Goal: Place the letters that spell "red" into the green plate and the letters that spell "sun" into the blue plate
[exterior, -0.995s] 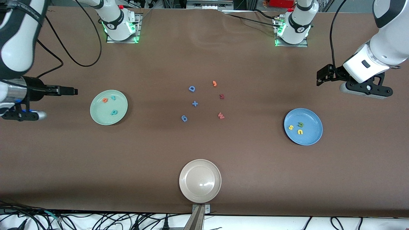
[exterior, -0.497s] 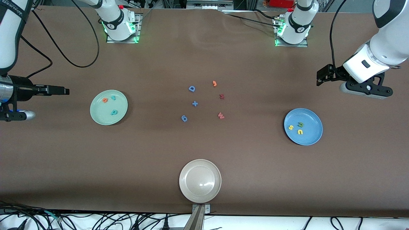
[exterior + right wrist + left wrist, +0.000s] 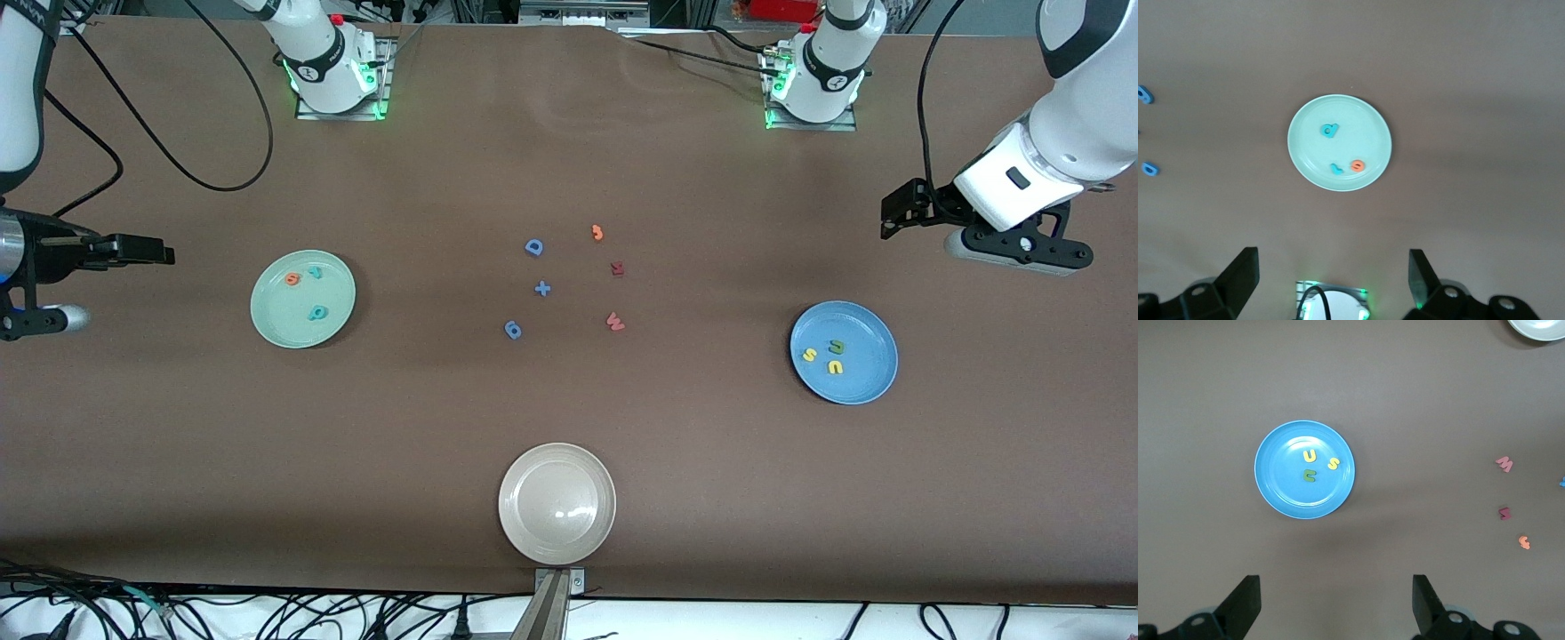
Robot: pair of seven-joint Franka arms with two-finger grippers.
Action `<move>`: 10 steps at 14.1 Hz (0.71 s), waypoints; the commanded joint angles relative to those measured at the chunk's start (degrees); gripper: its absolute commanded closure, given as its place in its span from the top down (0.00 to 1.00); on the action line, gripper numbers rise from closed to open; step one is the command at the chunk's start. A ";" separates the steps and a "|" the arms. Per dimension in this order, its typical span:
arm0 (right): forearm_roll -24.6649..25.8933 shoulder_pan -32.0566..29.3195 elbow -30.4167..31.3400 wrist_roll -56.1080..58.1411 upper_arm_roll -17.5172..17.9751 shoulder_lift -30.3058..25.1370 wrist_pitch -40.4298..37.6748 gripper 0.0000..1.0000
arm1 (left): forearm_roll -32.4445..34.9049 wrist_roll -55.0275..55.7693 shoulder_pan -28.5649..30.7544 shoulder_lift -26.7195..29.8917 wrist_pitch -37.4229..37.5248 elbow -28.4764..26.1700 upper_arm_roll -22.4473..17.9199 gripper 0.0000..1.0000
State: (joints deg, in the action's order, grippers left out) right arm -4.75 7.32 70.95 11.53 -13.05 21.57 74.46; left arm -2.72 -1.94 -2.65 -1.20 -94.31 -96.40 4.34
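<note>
The green plate (image 3: pixel 283 325) holds the orange "e" (image 3: pixel 292 278), the thin teal "r" (image 3: pixel 316 272) and the teal "d" (image 3: pixel 317 312); the right wrist view shows the same plate (image 3: pixel 1368 130) and its letters. On the blue plate (image 3: pixel 869 375) lie the yellow "s" (image 3: pixel 809 355), the dark green "n" (image 3: pixel 837 346) and the yellow "u" (image 3: pixel 835 366). My right gripper (image 3: pixel 164 256) hangs open and empty over bare table at the right arm's end, beside the green plate. My left gripper (image 3: pixel 886 220) waits open and empty over bare table, between the blue plate and the left arm's base.
Loose pieces lie mid-table: a blue D (image 3: pixel 533 247), a blue plus (image 3: pixel 542 288), a blue 9-like piece (image 3: pixel 512 330), an orange hooked piece (image 3: pixel 597 233), a dark red piece (image 3: pixel 617 268) and a red W (image 3: pixel 615 322). A beige plate (image 3: pixel 532 526) sits at the table edge nearest the front camera.
My right gripper has drawn away from the green plate toward the right arm's end of the table. The left arm and all letters have stayed put.
</note>
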 commanded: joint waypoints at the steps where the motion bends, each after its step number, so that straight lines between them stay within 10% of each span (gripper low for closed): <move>1: 4.56 -6.95 0.33 -3.51 10.91 -1.96 1.20 0.98 | -0.27 -1.14 0.02 -0.47 0.80 1.21 -0.03 1.00; 10: 6.85 -10.40 16.51 -5.73 16.30 -11.73 14.74 0.99 | -0.27 -1.14 0.02 -0.47 0.80 1.21 -0.03 1.00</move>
State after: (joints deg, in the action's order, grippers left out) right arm 0.81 -2.65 82.35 6.24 2.03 13.70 86.77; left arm -2.72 -1.94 -2.65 -1.20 -94.31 -96.40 4.34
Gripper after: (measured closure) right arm 0.004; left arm 0.000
